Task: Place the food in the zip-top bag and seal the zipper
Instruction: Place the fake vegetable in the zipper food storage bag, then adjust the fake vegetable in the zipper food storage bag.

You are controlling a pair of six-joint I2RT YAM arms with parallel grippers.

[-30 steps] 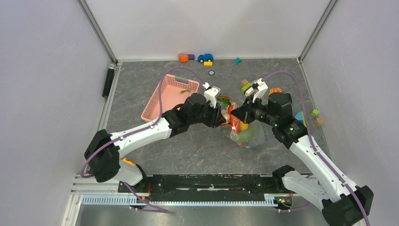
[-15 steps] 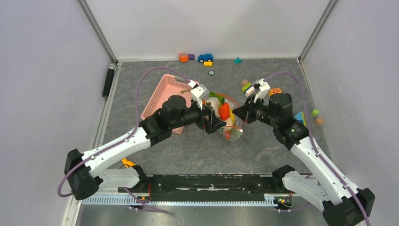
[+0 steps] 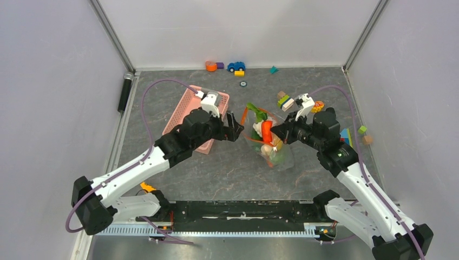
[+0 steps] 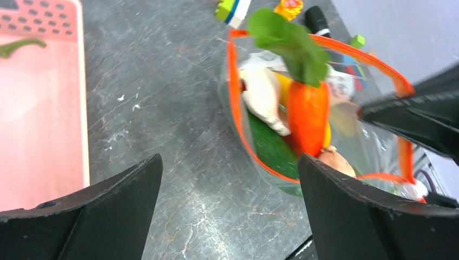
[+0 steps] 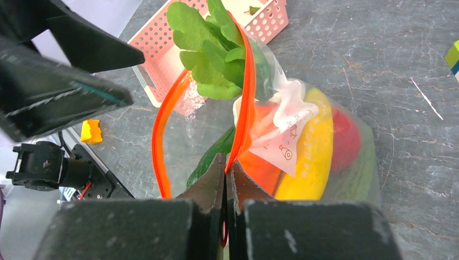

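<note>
The zip-top bag (image 3: 269, 145) lies mid-table, mouth open, holding the food: an orange carrot (image 4: 307, 114) with green leaves (image 5: 211, 43), a cucumber (image 4: 272, 149), a yellow banana (image 5: 313, 149), a red tomato (image 5: 346, 140) and a white mushroom (image 4: 262, 95). The carrot leaves stick out of the mouth. My right gripper (image 3: 281, 132) (image 5: 225, 160) is shut on the orange-red zipper strip (image 5: 247, 103) at the mouth's right side. My left gripper (image 3: 234, 125) (image 4: 228, 162) is open and empty, just left of the bag and apart from it.
A pink lattice basket (image 3: 189, 111) with a small green piece stands left of the bag, under my left arm. Toy blocks and a blue car (image 3: 236, 66) lie along the back wall. More blocks (image 3: 362, 130) lie at the right.
My left gripper has let go of the bag's mouth, opened and drawn back left towards the basket. The bag stays held by my right gripper, its mouth now wider open.
</note>
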